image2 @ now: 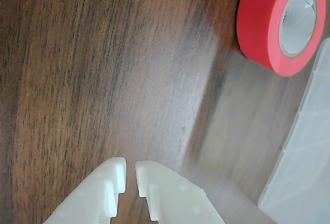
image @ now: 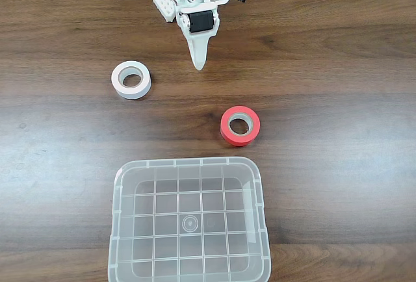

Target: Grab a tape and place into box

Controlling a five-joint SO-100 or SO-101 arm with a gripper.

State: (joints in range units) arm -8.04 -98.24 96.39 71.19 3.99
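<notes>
In the fixed view the arm's gripper [image: 199, 66] hung near the top of the picture, its white fingers drawn together into one narrow point aimed down the frame at the wooden table [image: 338, 100]; the wrist view showed the same gripper [image2: 130, 168] from behind, with the two fingertips nearly touching and only a thin slit between them, holding nothing and hanging over bare wood.

The white tape [image: 131, 79] lay flat on the table, to the left of the gripper's tip and a little lower in the fixed view, near it but clearly apart; its hole faced up and showed a greyish core. The red tape [image: 240, 126] lay flat as well, lower and to the right of the gripper in that view, between the gripper and the box; in the wrist view the red tape [image2: 281, 22] sat in the upper right corner, its pale inner core turned toward the right edge.

The box [image: 120, 184] stood at the bottom of the fixed view, clear plastic with rounded corners and a grid across its floor, with nothing lying in it; its far rim lay just below the red tape, close but not touching. In the wrist view a pale stretch of the box [image2: 304, 172] ran along the right edge, just beside the red tape.
</notes>
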